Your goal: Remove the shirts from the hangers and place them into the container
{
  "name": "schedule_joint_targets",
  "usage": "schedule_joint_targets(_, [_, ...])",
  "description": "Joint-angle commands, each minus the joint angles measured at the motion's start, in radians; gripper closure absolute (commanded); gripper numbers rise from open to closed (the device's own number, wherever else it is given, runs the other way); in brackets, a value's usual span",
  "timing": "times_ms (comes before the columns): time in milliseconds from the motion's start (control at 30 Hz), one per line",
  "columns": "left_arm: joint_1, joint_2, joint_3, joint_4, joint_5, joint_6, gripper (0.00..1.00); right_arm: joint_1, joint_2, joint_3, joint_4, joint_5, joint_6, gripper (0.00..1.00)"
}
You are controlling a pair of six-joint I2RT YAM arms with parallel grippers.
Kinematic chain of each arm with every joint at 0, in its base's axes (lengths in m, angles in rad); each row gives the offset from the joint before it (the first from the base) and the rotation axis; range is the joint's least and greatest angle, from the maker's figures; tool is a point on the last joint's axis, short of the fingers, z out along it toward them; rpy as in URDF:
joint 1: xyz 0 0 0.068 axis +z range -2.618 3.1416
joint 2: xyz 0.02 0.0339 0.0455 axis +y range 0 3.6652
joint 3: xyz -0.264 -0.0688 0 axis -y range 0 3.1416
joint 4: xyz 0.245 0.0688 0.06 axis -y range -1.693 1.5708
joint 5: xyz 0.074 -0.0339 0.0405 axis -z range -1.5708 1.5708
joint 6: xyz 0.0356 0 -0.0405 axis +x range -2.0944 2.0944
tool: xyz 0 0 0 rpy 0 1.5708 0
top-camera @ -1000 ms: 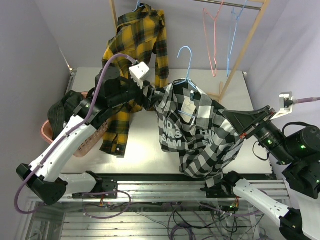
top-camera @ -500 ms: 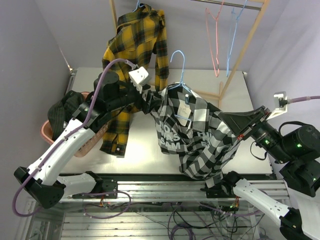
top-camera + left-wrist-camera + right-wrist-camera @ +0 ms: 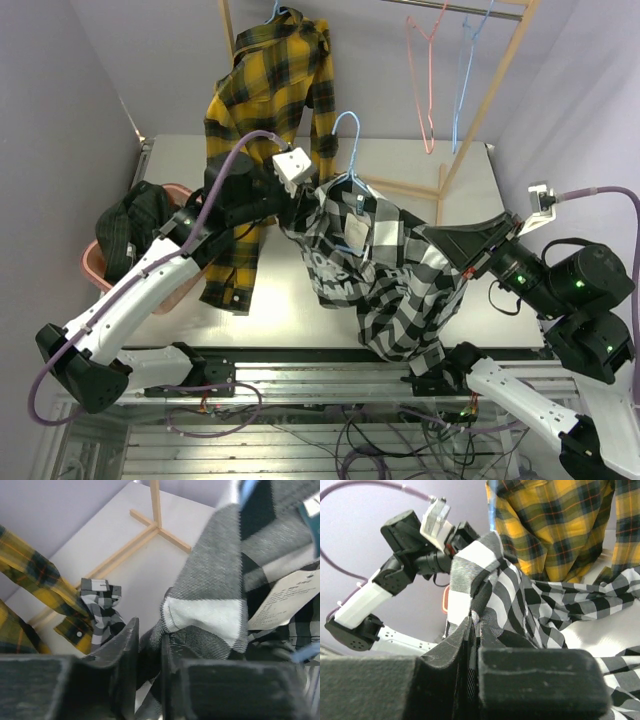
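Shifted left since a second ago, the checked shirt [image 3: 380, 280] on its blue hanger [image 3: 345, 140] is pinched in narrow jaws by both left gripper [image 3: 149, 640] and right gripper [image 3: 472, 625]. Just behind hangs the yellow plaid shirt [image 3: 270, 80]; the pink basket [image 3: 95, 262] sits far left

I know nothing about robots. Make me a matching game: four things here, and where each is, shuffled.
1. black-and-white checked flannel shirt
2. yellow-and-black plaid flannel shirt
3. salmon-pink slotted plastic basket
4. pink-red wire hanger

A. bare, on the light wooden rack
B. left edge of the table, dark garment inside
C. off the rack, on a light blue wire hanger
D. hung at the rack's left post

Pairs: 1-C, 2-D, 3-B, 4-A
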State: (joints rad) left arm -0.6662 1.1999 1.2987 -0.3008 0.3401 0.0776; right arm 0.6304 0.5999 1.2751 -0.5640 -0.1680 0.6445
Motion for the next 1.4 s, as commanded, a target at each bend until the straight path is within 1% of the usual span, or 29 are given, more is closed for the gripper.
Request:
schedule_joint_targets(0, [-0.008, -0.021, -0.015, 0.071, -0.088, -0.002, 0.91, 0.006, -0.008, 0.004, 0.126, -0.076, 0.048, 1.0])
schedule_joint_targets(100, [-0.009, -0.03, -0.009, 0.072, -0.127, 0.002, 0.93, 0.006, 0.007, 0.005, 0.108, -0.099, 0.022, 1.0])
schedule_joint_targets(133, [-0.009, -0.035, -0.007, 0.069, -0.15, 0.004, 0.93, 0.007, 0.015, 0.015, 0.075, -0.086, -0.002, 0.95])
schedule_joint_targets(200, [-0.008, -0.044, 0.007, 0.047, -0.231, 0.012, 0.93, 0.007, 0.043, 0.064, -0.049, 0.005, -0.066, 0.7])
schedule_joint_targets(267, [-0.009, -0.04, 0.058, -0.034, -0.375, 0.021, 0.93, 0.006, 0.072, 0.119, -0.182, 0.148, -0.127, 0.57])
schedule_joint_targets(333, [-0.008, -0.033, 0.126, -0.126, -0.498, 0.049, 0.93, 0.006, 0.094, 0.16, -0.275, 0.319, -0.159, 0.53])
schedule_joint_targets(400, [-0.009, -0.015, 0.224, -0.238, -0.593, 0.078, 0.93, 0.005, 0.106, 0.175, -0.316, 0.435, -0.191, 0.52])
schedule_joint_targets(467, [-0.008, 0.012, 0.304, -0.346, -0.648, 0.105, 0.93, 0.005, 0.112, 0.166, -0.316, 0.472, -0.219, 0.52])
schedule_joint_targets(533, [-0.009, 0.041, 0.38, -0.444, -0.666, 0.123, 0.93, 0.005, 0.113, 0.153, -0.28, 0.418, -0.24, 0.52])
schedule_joint_targets(633, [-0.009, 0.05, 0.46, -0.533, -0.641, 0.133, 0.93, 0.004, 0.109, 0.123, -0.201, 0.277, -0.25, 0.52])
schedule_joint_targets(700, [-0.008, 0.044, 0.494, -0.551, -0.604, 0.128, 0.93, 0.004, 0.119, 0.096, -0.151, 0.193, -0.266, 0.52])
schedule_joint_targets(833, [-0.009, 0.06, 0.577, -0.608, -0.517, 0.112, 0.93, 0.003, 0.139, 0.024, -0.035, 0.082, -0.285, 0.52])
schedule_joint_targets(933, [-0.009, 0.079, 0.617, -0.653, -0.441, 0.099, 0.93, 0.004, 0.159, -0.031, 0.072, 0.04, -0.302, 0.53])
schedule_joint_targets(1167, [-0.012, 0.064, 0.663, -0.73, -0.328, 0.071, 0.93, 0.005, 0.261, -0.116, 0.283, 0.002, -0.38, 0.54])
schedule_joint_targets(1367, [-0.012, 0.04, 0.733, -0.75, -0.258, 0.04, 0.93, 0.005, 0.377, -0.17, 0.453, -0.073, -0.416, 0.54])
